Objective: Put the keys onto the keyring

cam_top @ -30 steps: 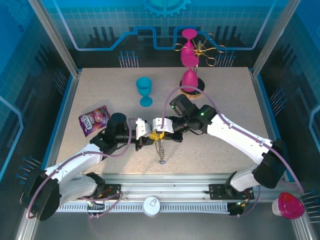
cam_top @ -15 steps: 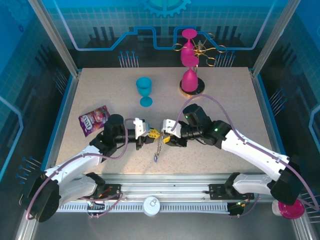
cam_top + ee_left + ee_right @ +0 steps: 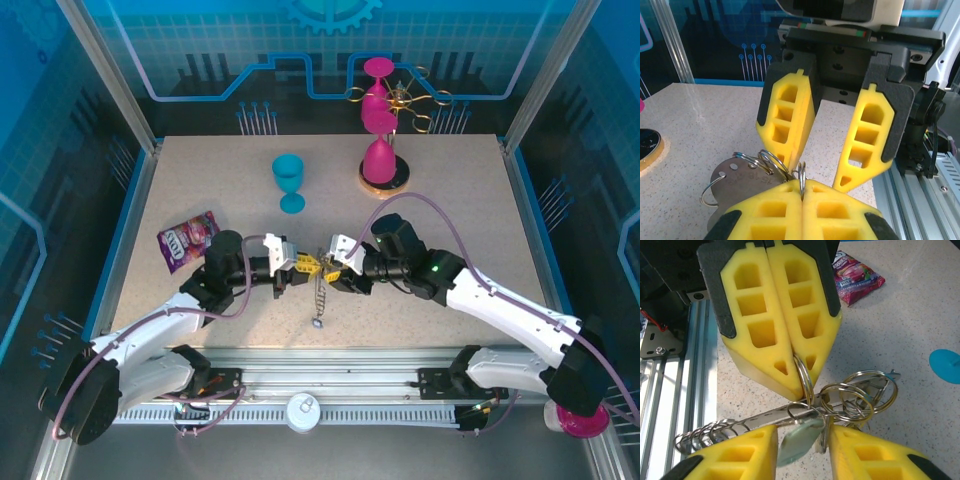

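L gripper (image 3: 298, 265) is clamped tight on the keyring (image 3: 803, 374), the thin ring pinched btwn its yellow pads (image 3: 785, 315), up off the table (image 3: 450, 200) at mid-front. The chain (image 3: 319, 300) dangles toward 6 o'clock. R gripper (image 3: 334, 266) sits at 3 o'clock of the ring, jaws apart, straddling a cluster of loops (image 3: 855, 396) and a flat metal blade (image 3: 771, 414), prob a key. It's gripping nothing. Step in hand looks like threading, w/ the ring presented and R setting up a grasp. Next move, I reckon: R must pinch one key by its head and line its hole up w/ the ring's split. Fiddly.
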### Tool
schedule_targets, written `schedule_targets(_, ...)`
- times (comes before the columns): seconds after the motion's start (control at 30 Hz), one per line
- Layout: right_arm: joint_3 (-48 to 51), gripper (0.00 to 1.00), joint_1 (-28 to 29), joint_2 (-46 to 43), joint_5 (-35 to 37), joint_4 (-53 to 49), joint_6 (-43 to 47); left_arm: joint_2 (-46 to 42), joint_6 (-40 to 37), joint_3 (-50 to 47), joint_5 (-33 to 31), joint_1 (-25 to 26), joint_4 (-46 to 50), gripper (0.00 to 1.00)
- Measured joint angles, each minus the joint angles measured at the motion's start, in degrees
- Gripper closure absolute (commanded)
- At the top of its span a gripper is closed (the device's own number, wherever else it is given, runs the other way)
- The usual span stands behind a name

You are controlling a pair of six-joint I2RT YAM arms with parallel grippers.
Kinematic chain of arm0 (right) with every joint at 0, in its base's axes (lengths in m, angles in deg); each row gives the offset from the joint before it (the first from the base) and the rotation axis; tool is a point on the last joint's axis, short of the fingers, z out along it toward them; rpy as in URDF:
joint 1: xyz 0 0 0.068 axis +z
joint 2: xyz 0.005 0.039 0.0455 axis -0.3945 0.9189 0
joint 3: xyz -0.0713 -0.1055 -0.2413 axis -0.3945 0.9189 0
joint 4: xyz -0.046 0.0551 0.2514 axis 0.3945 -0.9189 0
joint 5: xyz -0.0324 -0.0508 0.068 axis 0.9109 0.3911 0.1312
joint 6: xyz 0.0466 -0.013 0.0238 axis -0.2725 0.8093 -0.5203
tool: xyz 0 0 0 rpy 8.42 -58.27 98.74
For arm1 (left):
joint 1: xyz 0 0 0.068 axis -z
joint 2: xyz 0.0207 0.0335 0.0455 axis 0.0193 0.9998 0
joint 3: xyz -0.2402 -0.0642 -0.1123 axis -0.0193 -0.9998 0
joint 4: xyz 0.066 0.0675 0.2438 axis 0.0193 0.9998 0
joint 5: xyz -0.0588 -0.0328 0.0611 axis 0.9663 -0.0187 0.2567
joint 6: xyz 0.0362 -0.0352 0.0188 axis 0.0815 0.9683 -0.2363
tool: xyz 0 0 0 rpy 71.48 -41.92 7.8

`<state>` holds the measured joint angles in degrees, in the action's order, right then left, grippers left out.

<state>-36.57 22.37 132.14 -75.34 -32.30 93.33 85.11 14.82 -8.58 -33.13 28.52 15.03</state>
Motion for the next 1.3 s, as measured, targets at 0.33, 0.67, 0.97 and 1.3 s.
schedule_targets(0.33,0.02,0.83,1.22,1.33,0.37,3.3,-2.19,0.46,4.48,-0.92,-1.07,0.0,-5.05,1.0)
schedule_targets(0.67,0.0,0.87,2.03,3.28,0.48,2.25,-0.83,1.68,8.5,-2.73,-1.95,0.0,-9.05,1.0)
schedule_targets(0.97,0.11,0.66,2.32,-1.03,3.69,-0.57,1.31,1.68,8.92,-2.73,-1.92,0.0,-12.0,1.0)
schedule_targets(1.3,1.99,0.79,1.46,-5.66,1.95,1.4,2.58,1.68,8.31,-2.73,0.26,0.02,-11.56,1.0)
